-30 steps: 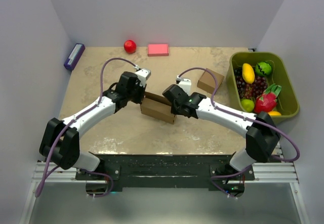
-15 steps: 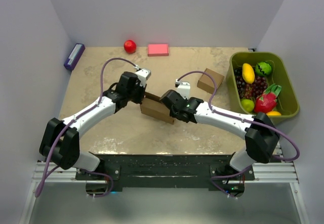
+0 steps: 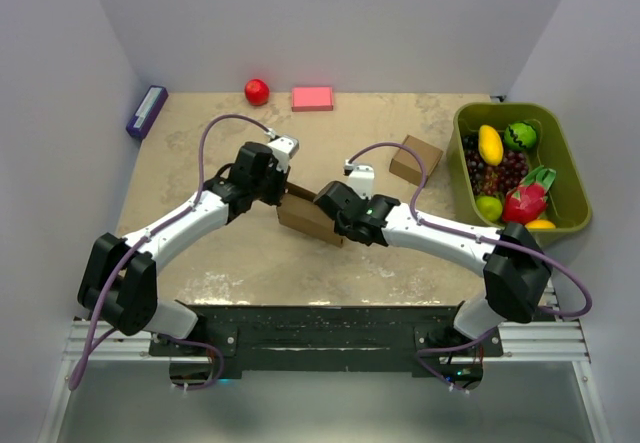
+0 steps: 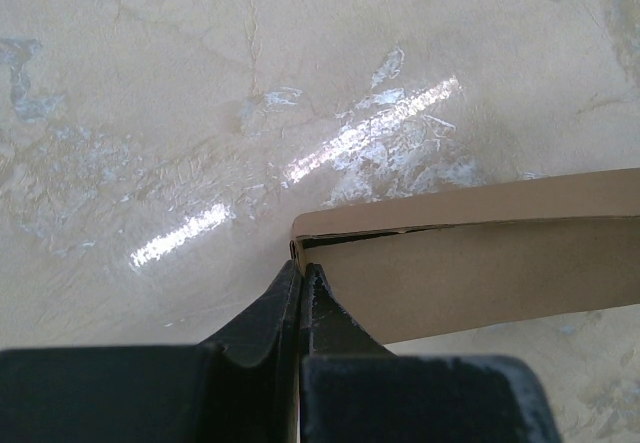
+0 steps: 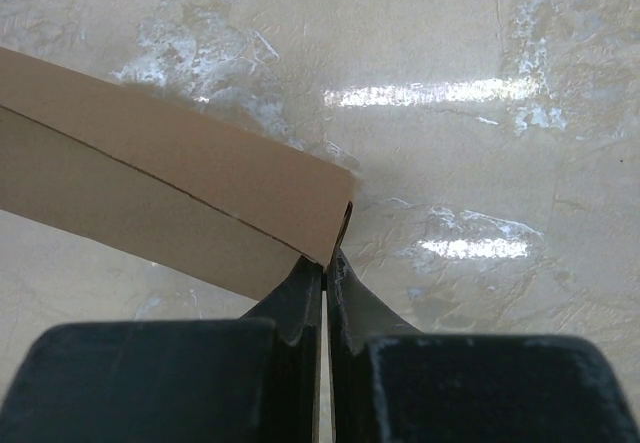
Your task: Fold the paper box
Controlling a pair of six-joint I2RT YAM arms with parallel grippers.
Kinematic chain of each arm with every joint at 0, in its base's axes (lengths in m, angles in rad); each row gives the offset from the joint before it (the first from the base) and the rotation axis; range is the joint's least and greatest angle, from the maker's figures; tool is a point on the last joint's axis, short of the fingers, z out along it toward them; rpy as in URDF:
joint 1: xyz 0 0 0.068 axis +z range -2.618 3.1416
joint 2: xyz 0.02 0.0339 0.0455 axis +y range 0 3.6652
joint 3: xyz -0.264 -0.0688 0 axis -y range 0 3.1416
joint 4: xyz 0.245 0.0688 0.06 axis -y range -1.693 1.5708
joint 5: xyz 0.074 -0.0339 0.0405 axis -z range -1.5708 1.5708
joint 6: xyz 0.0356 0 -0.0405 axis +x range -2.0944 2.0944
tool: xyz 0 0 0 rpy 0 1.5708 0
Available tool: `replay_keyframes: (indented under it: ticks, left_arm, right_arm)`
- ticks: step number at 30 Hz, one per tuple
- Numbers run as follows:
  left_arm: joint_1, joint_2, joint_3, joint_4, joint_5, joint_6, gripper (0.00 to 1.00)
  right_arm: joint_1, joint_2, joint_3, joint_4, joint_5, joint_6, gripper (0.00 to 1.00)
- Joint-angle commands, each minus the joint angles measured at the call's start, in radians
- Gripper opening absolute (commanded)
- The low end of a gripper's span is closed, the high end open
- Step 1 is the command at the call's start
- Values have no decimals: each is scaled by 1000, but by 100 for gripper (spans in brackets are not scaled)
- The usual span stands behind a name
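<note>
The paper box is a low oblong brown cardboard box lying mid-table between the two arms. My left gripper is at its left end and my right gripper at its right end. In the left wrist view the jaws are shut, and the left gripper touches the end corner of the paper box, where a dark slit shows under a flap. The right wrist view shows my right gripper shut too, its tips against the end edge of the paper box. I see no cardboard between either pair of fingers.
A smaller squarish cardboard box sits to the right rear. A green bin of toy fruit stands along the right edge. At the back lie a red ball, a pink block and a purple object.
My right arm has moved only very slightly, and the box has hardly shifted. The left arm has not moved.
</note>
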Motion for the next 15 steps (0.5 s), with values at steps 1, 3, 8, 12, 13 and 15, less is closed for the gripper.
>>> replay_keyframes:
  ticks: [1, 3, 8, 12, 13, 15]
  left_arm:
    - [-39, -7, -8, -3, 117, -16, 0]
    - [-37, -7, -10, -2, 118, -16, 0]
    - [-39, -9, -10, -2, 120, -17, 0]
    - [-39, -12, -11, 0, 122, -22, 0]
    - [-37, -12, -11, 0, 122, -22, 0]
    - [-37, -13, -10, 0, 122, -25, 0]
  right_arm:
    - [21, 25, 18, 4, -78, 23, 10]
    - [20, 17, 33, -10, -75, 14, 16]
    - [21, -9, 55, -39, -52, 2, 33]
    - [21, -15, 68, -70, -40, 3, 42]
    - [20, -16, 70, -73, -37, 8, 45]
    - [21, -27, 65, -84, -34, 10, 48]
